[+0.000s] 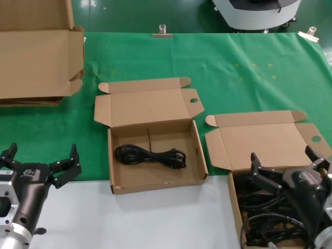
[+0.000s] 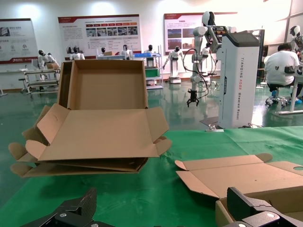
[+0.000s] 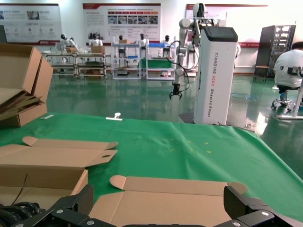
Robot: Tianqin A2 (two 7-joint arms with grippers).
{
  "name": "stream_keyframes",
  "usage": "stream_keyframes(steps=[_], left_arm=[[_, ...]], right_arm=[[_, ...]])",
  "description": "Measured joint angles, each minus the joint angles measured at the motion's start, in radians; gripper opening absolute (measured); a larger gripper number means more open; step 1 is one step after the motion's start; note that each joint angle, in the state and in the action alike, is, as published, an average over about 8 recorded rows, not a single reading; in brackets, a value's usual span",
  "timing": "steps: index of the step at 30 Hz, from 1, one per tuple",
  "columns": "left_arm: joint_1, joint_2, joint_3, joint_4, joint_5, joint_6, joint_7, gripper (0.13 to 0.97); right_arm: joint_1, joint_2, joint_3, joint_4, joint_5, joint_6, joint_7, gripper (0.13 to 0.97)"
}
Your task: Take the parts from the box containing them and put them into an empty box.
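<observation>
At the near left the left gripper [image 1: 40,163] hangs over the table edge with its fingers spread wide and nothing between them — the large carton [image 1: 36,62] sits far behind it on the green cloth [image 1: 244,72]. The middle box [image 1: 155,155] lies open with 1 black cord [image 1: 150,155] coiled on its floor. At the right, the right gripper [image 1: 286,166] hovers wide open and empty over the full box [image 1: 234,207], just above its tangled cords [image 1: 270,223].
</observation>
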Motion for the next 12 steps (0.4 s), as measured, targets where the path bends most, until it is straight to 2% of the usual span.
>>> stream_keyframes(steps=[12], left_arm=[[0.000,0.000,0.000,0.000,0.000,0.000,0.000,0.966]], right_arm=[[0.000,0.000,0.000,0.000,0.000,0.000,0.000,0.966]])
